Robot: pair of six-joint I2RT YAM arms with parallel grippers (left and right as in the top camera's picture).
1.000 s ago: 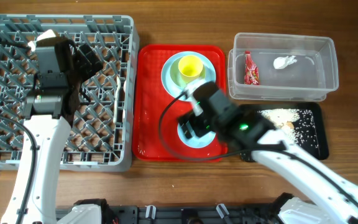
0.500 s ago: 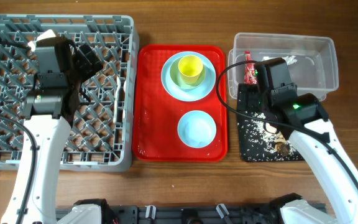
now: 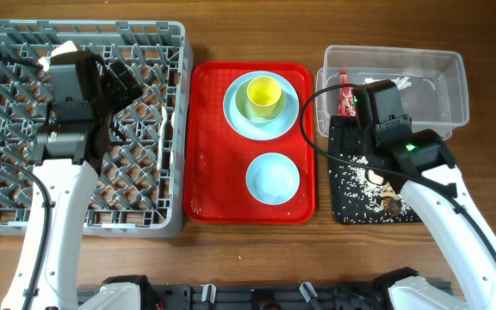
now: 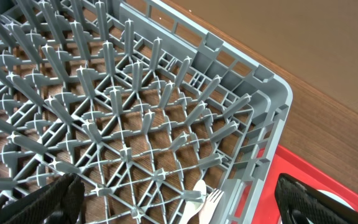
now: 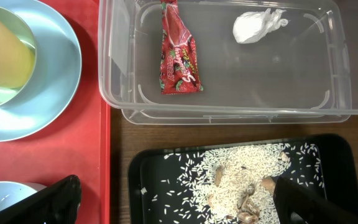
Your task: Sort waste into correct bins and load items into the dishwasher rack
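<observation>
In the clear tub (image 5: 229, 115) lie the red wrapper (image 5: 180, 57) and tissue (image 5: 258, 23), rice scraps (image 5: 241, 180) cover the black tray (image 5: 135, 174), a white fork (image 4: 209, 202) lies in the rack (image 4: 272, 106) — waste looks sorted. Plate (image 3: 235, 116), yellow cup (image 3: 263, 95) and bowl (image 3: 273, 178) sit unloaded on the red tray (image 3: 205, 189); the left gripper (image 4: 185, 205) and right gripper (image 5: 182, 202) gape wide, empty.

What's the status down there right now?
Both grippers open, empty: left gripper above rack, right gripper above black tray. Wrapper, tissue in clear tub; scraps in black tray. Plate, cup, bowl on red tray, not yet racked. Nothing blocking.
</observation>
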